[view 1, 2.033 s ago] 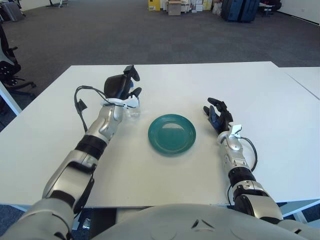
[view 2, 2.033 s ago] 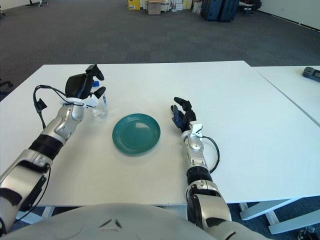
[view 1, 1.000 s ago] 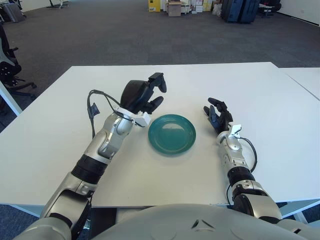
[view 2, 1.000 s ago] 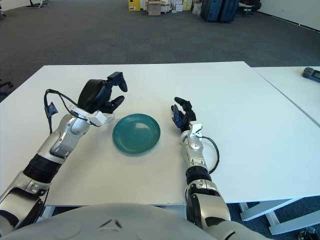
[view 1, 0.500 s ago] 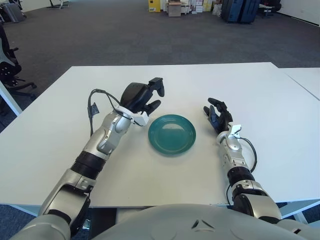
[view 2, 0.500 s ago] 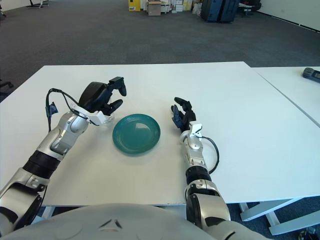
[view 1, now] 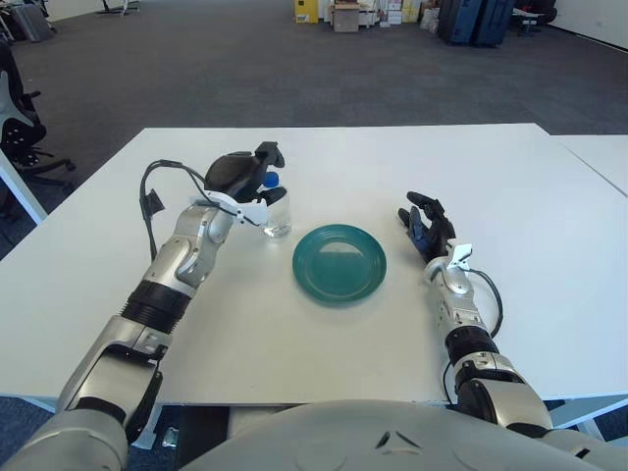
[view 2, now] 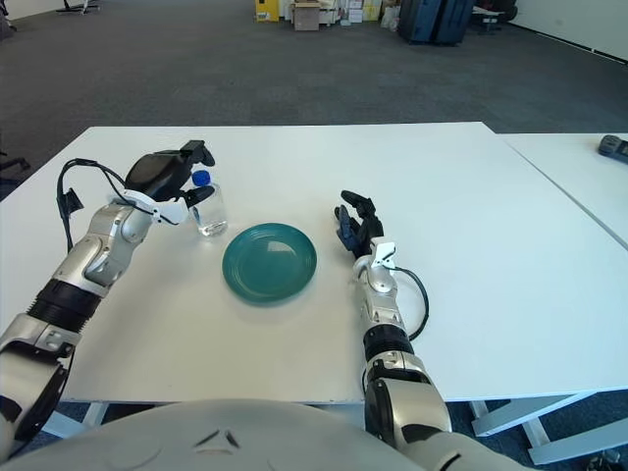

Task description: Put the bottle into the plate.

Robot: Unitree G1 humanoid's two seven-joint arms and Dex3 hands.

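Note:
A small clear bottle (view 1: 278, 216) with a blue cap stands upright on the white table (view 1: 324, 157), just left of the teal plate (view 1: 339, 263). The plate holds nothing. My left hand (view 1: 266, 175) is at the bottle's upper left. One finger reaches over the cap and another lies against the bottle's shoulder, spread loosely rather than clamped. My right hand (view 1: 424, 218) shows to the right of the plate with its fingers spread, holding nothing.
A second white table (view 2: 589, 186) adjoins on the right, with a dark device (view 2: 616, 145) at its far edge. A black cable (view 1: 152, 201) loops off my left forearm. An office chair (view 1: 15, 118) stands on the carpet at the far left.
My left hand has drawn back to the left, away from the plate's rim. The bottle, partly hidden under the hand before, now shows upright beside the plate. The right hand has not moved.

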